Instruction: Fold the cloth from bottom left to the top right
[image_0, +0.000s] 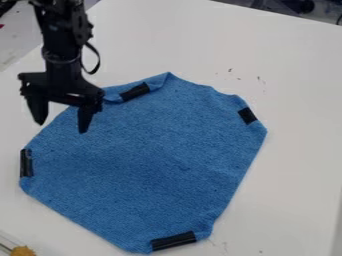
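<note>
Cloth (150, 165) laid out, grpr (61, 126) over its upper-left edge

Cam view: I've got fingers (84, 120) apart, pointing down; cloth lies mostly flat on white tbl (287, 65) w/ 4 blk strips (174, 241) along its edge, a bit rumpled nr the top strip

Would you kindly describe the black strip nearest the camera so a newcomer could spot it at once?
On the white table lies a blue cloth. At its bottom edge, a black strip runs nearly level, right end slightly higher. It sits lower and looks longer than the left strip, the top strip and the right strip.
</note>
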